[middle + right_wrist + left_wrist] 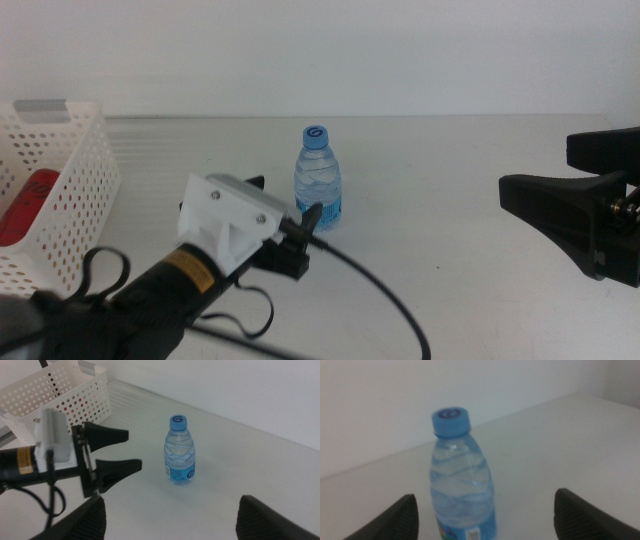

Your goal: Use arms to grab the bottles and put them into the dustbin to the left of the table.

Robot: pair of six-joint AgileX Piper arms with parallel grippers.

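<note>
— Middle view: where is the water bottle (pixel 319 180)?
— Upright at mid desk (pixel 450 290), blue cap on, untouched.
— Left hand (pixel 290 215)?
— Spread open just beside the bottle, near side, not gripping.
— Right hand (pixel 560 185)?
— Open too, well right, empty.
— Dustbin (pixel 75 190)?
— Far left, holding something red (pixel 28 205).

The water bottle (pixel 319 180) stands upright mid-frame on the tabletop (pixel 450 170); the dustbin (pixel 70 190) sits at the frame's left, holding a can (pixel 28 205).
</note>
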